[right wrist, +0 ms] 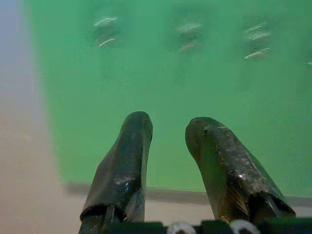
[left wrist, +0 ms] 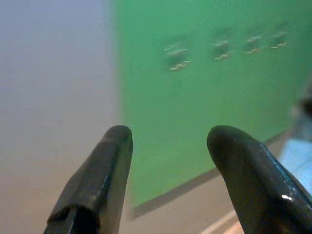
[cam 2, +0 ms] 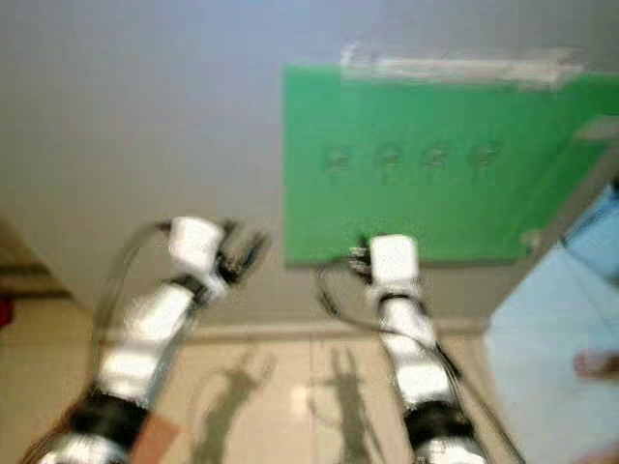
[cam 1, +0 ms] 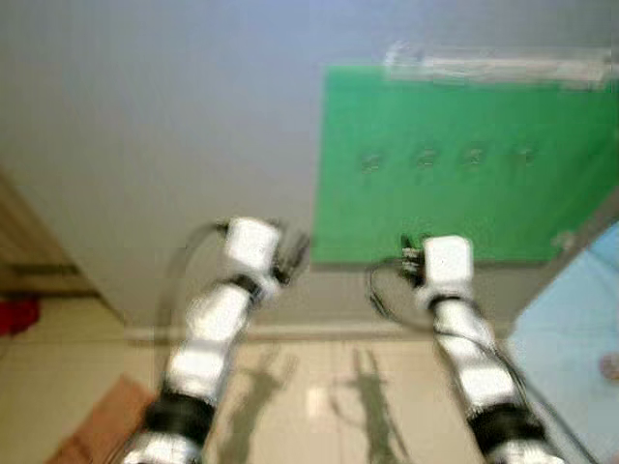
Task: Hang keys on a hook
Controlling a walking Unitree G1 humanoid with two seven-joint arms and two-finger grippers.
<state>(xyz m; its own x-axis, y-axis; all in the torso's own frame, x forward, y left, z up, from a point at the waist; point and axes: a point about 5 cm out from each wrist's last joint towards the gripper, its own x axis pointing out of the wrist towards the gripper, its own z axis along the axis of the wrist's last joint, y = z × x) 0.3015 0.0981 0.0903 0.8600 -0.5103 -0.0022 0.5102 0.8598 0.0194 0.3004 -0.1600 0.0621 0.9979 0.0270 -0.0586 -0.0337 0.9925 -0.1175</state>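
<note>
Keys are not visible to me in any end effector; both pairs of black fingers are standing apart with nothing between them. The hooks (cam 1: pixel 446 157) are sitting in a level row on the green board (cam 1: pixel 455 208), in the upper right of the head frames, and I am counting four of them, small and blurred. The right end effector (right wrist: pixel 168 129) is pointing straight at the board, just below the row, so I judge it the nearer arm; the hooks are lying above and ahead of it. The left end effector (left wrist: pixel 168 141) is aiming at the board's left edge, further to the side. The wall (cam 1: pixel 145 145) is grey around it.
</note>
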